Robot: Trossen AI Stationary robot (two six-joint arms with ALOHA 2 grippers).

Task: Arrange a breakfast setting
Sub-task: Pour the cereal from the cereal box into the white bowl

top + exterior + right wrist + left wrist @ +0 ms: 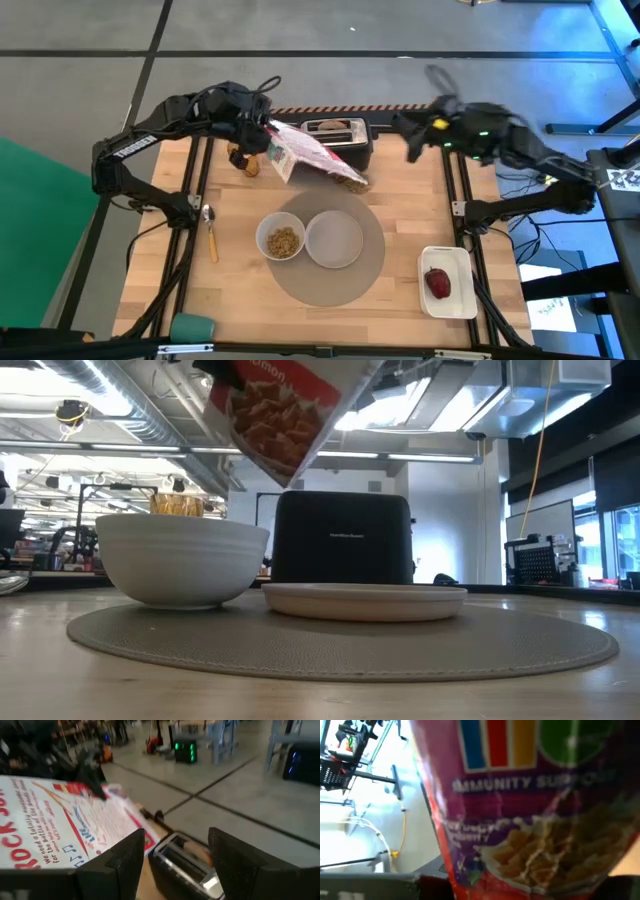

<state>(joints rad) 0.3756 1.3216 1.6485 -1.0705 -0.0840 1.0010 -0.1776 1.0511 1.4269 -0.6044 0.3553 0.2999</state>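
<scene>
Left pincer grips cereal box tilted near worktop's far edge, bowl already filled. Level box before moving; right pincer open, moving.

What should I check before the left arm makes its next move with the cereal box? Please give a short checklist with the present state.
1. Left claw holds the cereal box: ok, box is lifted and tilted.
2. White bowl already has cereal: ok.
3. Small white plate sits on the grey mat beside the bowl: ok, empty.
4. Box clear of the black toaster: cannot tell; they overlap from above.
5. Right claw away from the box: ok, open, near the toaster.
</scene>
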